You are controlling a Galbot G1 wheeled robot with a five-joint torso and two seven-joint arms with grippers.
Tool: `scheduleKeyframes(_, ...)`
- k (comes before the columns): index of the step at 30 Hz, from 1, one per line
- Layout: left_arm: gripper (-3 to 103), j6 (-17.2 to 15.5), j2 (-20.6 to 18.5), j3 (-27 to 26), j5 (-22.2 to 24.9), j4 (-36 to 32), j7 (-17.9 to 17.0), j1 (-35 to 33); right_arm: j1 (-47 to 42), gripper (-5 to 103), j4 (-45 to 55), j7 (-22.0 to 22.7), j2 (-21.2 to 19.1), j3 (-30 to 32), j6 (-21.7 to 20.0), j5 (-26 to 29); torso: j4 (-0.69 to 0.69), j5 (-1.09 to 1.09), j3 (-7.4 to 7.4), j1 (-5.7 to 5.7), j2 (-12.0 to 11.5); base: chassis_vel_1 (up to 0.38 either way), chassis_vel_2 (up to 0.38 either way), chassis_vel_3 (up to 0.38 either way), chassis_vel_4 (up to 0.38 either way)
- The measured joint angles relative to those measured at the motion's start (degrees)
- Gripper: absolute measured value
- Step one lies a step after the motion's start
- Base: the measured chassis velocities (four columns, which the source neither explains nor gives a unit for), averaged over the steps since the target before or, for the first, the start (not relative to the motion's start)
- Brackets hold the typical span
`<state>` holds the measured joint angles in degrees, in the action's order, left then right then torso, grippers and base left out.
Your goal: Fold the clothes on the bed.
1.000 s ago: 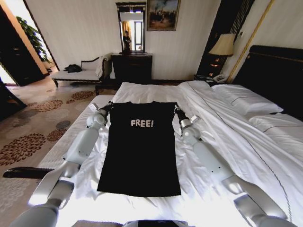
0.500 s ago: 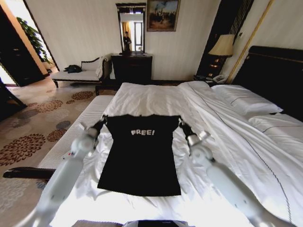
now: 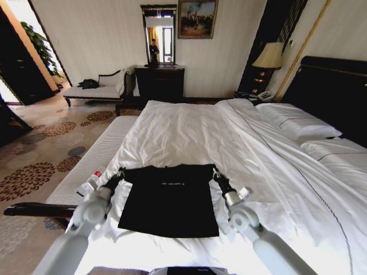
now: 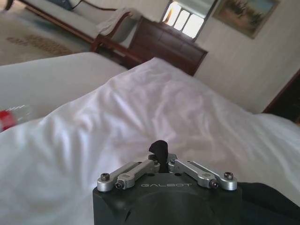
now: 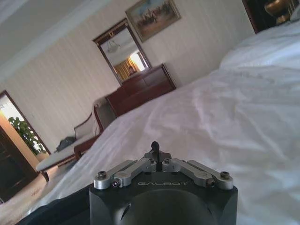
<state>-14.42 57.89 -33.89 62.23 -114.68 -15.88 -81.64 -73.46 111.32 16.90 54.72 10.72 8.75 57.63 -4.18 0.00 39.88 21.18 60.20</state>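
The black T-shirt (image 3: 169,200) lies on the white bed (image 3: 189,129), near its foot, its upper part still being drawn toward me by my grippers. Only a faint trace of its print shows. My left gripper (image 3: 118,173) is shut on the far left corner of the shirt. My right gripper (image 3: 215,173) is shut on the far right corner. In the left wrist view the closed fingertips (image 4: 159,150) pinch a bit of black cloth, with more of the shirt (image 4: 272,199) beside the gripper body. In the right wrist view the fingertips (image 5: 154,147) are also closed, over the white sheet.
A white-cushioned bench (image 3: 94,160) runs along the bed's left side, with a small red-and-white item (image 3: 89,183) on it. Pillows (image 3: 298,123) and the dark headboard (image 3: 338,91) are at the right. A dresser (image 3: 159,80) stands beyond the bed.
Both grippers have drawn the shirt's far edge toward me, starting to fold the upper half over the lower. The "FREE!" print has narrowed to a thin line of marks.
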Motion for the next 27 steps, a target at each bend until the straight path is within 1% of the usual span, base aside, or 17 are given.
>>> scheduleKeyframes(3, 1, 0.08, 0.79, -0.68, -0.85, -0.75, 0.03, -2.97, -1.97, 0, -0.08, 1.39, 0.53, -0.09, 0.21, -0.43, -0.01, -0.01, 0.01, 0.01, 0.00, 0.000, 0.000, 0.000, 0.000)
scheduleKeyframes(5, 1, 0.08, 0.92, -0.77, -1.21, -1.05, -0.04, -3.69, -2.87, 0, -0.03, 1.97, 0.75, -0.04, 0.29, -0.60, -0.02, -0.01, 0.01, 0.02, 0.00, 0.000, 0.000, 0.000, 0.000)
scheduleKeyframes(7, 1, -0.26, 0.99, -1.32, -1.80, -1.95, -0.54, -5.47, -4.90, 0, 0.43, 3.09, 1.18, 0.10, 0.53, -1.21, -0.02, 0.00, 0.01, 0.02, 0.00, 0.000, 0.000, 0.000, 0.000)
scheduleKeyframes(11, 1, -0.64, 0.04, -2.40, -2.10, -3.19, -0.92, -8.06, -7.88, 0, 1.97, 4.70, 1.56, 0.11, 0.76, -2.00, -0.02, 0.00, 0.00, 0.01, 0.00, 0.000, 0.000, 0.000, 0.000)
scheduleKeyframes(13, 1, -0.67, -0.71, -2.48, -3.06, -3.39, -0.95, -9.26, -9.89, 0, 3.08, 5.55, 1.79, 0.11, 1.08, -2.73, -0.01, 0.00, 0.00, 0.01, -0.01, 0.000, 0.000, 0.000, 0.000)
scheduleKeyframes(17, 1, -0.66, -0.90, -1.53, -4.42, -2.68, -0.95, -9.42, -12.09, 0, 3.78, 6.29, 2.31, 0.05, 1.55, -3.74, -0.02, -0.01, 0.01, 0.01, 0.00, 0.000, 0.000, 0.000, 0.000)
scheduleKeyframes(21, 1, -0.63, -0.23, -0.17, -5.78, -0.93, -1.01, -8.23, -13.49, 0, 3.55, 7.18, 3.50, -0.38, 1.80, -4.93, -0.02, -0.01, 0.01, 0.01, -0.01, 0.000, 0.000, 0.000, 0.000)
scheduleKeyframes(25, 1, -0.62, 0.31, 0.29, -6.05, -0.34, -1.04, -7.73, -14.37, 0, 2.58, 7.80, 4.58, -0.90, 2.05, -6.48, -0.02, -0.01, 0.01, 0.02, -0.01, 0.000, 0.000, 0.000, 0.000)
scheduleKeyframes(26, -1, -0.62, 0.39, 0.31, -6.06, -0.51, -0.98, -7.80, -14.56, 0, 2.40, 7.95, 4.80, -0.98, 2.16, -7.02, -0.02, 0.00, 0.01, 0.02, -0.01, 0.000, 0.000, 0.000, 0.000)
scheduleKeyframes(27, 3, -0.62, 0.44, 0.21, -6.06, -0.96, -0.76, -8.00, -14.78, 0, 2.33, 8.18, 4.94, -1.02, 2.33, -7.73, -0.01, 0.00, 0.01, 0.02, -0.01, 0.000, 0.000, 0.000, 0.000)
